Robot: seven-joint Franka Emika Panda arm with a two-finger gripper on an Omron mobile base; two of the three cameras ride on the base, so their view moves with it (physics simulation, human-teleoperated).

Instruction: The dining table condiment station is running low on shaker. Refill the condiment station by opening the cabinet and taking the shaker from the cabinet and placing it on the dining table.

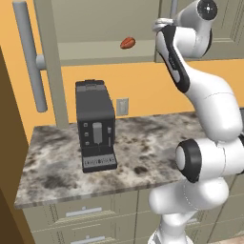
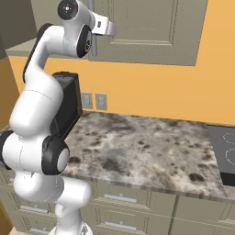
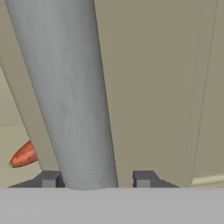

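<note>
The cabinet point(image 1: 95, 28) is a beige-grey wall cupboard. Its left door point(image 1: 45, 71) is swung open and its right door point(image 2: 147, 27) is closed. My gripper point(image 3: 97, 179) is raised to the right door's vertical grey bar handle point(image 3: 70, 96). The fingertips point(image 3: 50, 178) straddle the bar: the left one is against it, and the right one stands a narrow gap off. In the left base view the hand point(image 1: 164, 24) sits high, at the cabinet's middle edge. The shaker and the dining table are out of view.
A reddish-brown oval lump point(image 1: 127, 43) lies on the open shelf. A black coffee machine point(image 1: 95, 126) stands on the mottled stone counter point(image 1: 152, 143), above low drawers point(image 1: 83, 212). The open door's long handle point(image 1: 28, 57) juts out at left. A stovetop point(image 2: 222, 151) lies far right.
</note>
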